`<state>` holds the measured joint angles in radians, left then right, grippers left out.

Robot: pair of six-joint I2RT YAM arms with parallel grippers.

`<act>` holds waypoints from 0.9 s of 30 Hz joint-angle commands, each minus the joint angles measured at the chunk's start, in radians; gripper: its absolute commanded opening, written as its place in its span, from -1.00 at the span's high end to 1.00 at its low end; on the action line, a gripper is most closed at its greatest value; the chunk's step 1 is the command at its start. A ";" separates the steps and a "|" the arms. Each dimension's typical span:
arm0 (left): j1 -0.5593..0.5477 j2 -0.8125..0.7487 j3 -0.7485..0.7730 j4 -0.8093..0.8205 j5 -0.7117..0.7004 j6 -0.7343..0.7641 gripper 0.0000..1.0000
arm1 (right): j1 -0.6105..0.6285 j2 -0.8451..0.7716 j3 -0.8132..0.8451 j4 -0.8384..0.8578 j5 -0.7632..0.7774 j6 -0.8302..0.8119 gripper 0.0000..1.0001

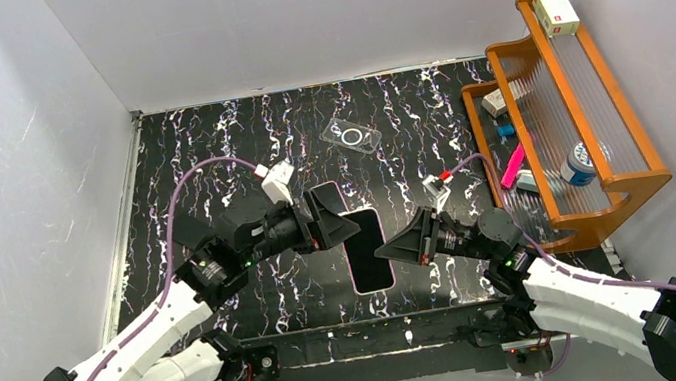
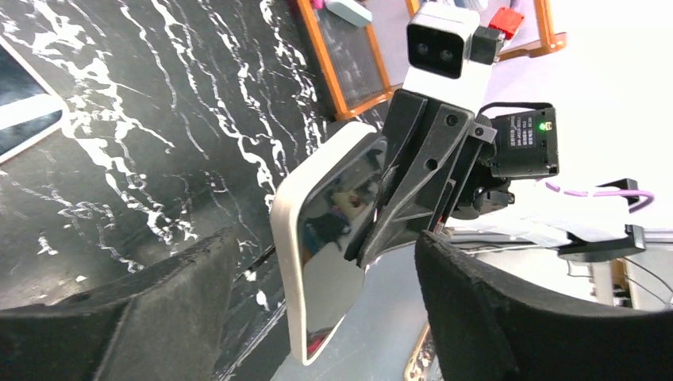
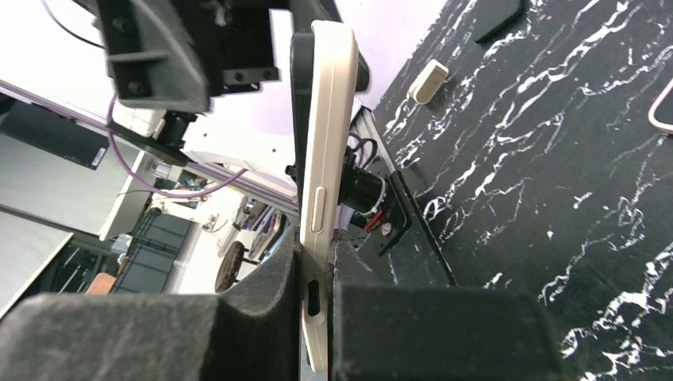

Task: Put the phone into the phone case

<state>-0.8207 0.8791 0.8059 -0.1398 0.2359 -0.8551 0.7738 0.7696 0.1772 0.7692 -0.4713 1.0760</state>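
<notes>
The phone (image 1: 367,249), with a dark screen and a cream edge, is held off the black marbled table. My right gripper (image 1: 391,247) is shut on it; in the right wrist view (image 3: 316,266) both pads press the phone's (image 3: 324,135) faces along its long side. My left gripper (image 1: 329,214) is open at the phone's far end. In the left wrist view (image 2: 327,242) its fingers (image 2: 135,309) stand wide on either side of the phone (image 2: 313,262) without touching it. The clear phone case (image 1: 351,135) lies flat on the table farther back.
An orange wooden rack (image 1: 605,176) stands at the right with a pink marker (image 1: 515,164), small boxes and a round tin in it. A white box (image 1: 556,11) sits on its top rail. White walls close in the table.
</notes>
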 commanded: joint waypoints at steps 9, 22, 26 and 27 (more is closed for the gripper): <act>0.004 0.058 -0.194 0.492 0.207 -0.218 0.42 | 0.004 0.068 0.024 0.302 -0.003 0.089 0.97; 0.004 0.029 -0.249 0.600 0.196 -0.219 1.00 | 0.004 0.077 -0.029 0.216 -0.057 0.090 -0.31; 0.004 0.027 -0.251 0.610 0.187 -0.198 1.00 | 0.004 0.110 -0.043 0.200 -0.120 0.096 -0.39; 0.005 0.027 -0.252 0.617 0.185 -0.197 1.00 | 0.004 0.117 -0.047 0.201 -0.127 0.102 -0.40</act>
<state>-0.8139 0.9318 0.5465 0.3923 0.4290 -1.0657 0.7738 0.8642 0.1471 0.9520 -0.5289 1.1812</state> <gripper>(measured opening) 0.124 0.693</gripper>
